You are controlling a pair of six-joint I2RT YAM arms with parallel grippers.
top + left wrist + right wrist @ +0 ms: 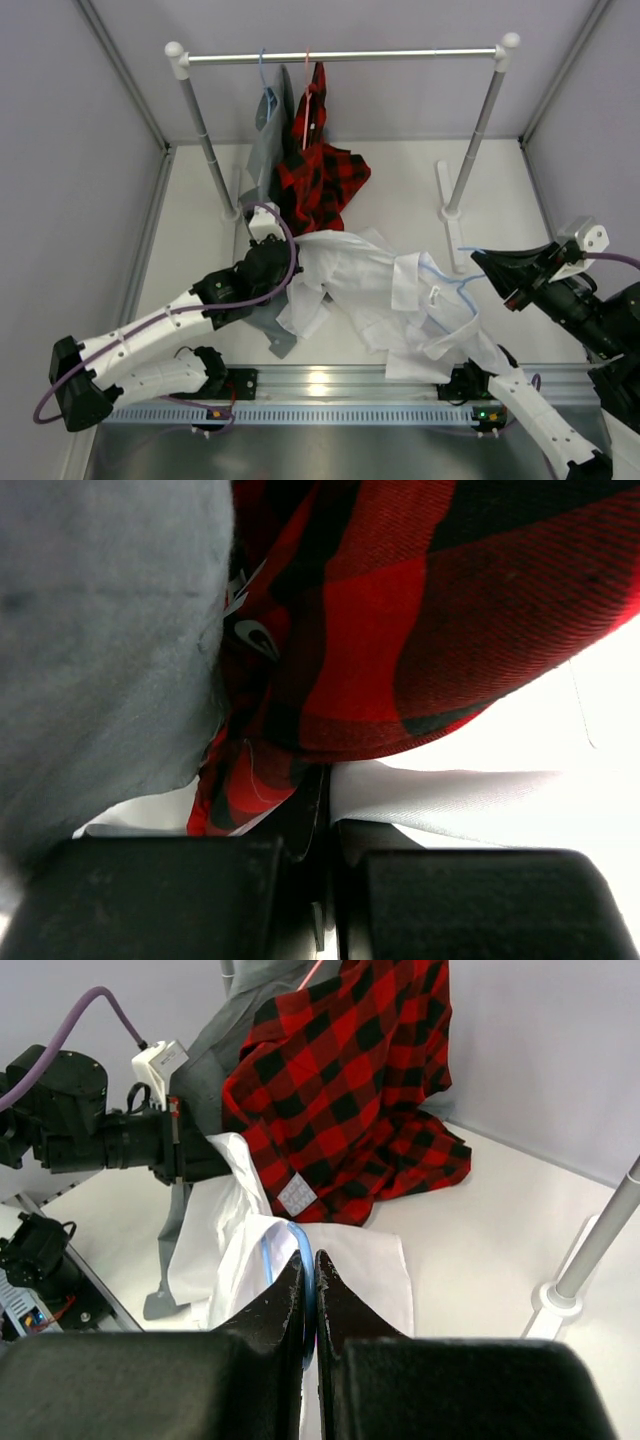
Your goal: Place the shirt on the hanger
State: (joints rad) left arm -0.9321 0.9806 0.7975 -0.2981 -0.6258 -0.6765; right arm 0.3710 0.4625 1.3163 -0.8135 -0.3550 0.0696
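Looking past your right pincer [309,1263], you see its jaws pressed nearly together on the light blue wire of the hanger [266,1258], which curves away just ahead and left of the tips. The white shirt [350,1270] lies draped over that wire directly beyond the fingers, reaching across to the left pincer [324,825]. That one's jaws are almost closed. It seems to pinch a fold of the shirt, though the close view is too dark to be sure. Above its tips hangs the red-and-black plaid shirt [430,610], with a grey shirt [100,630] to their left.
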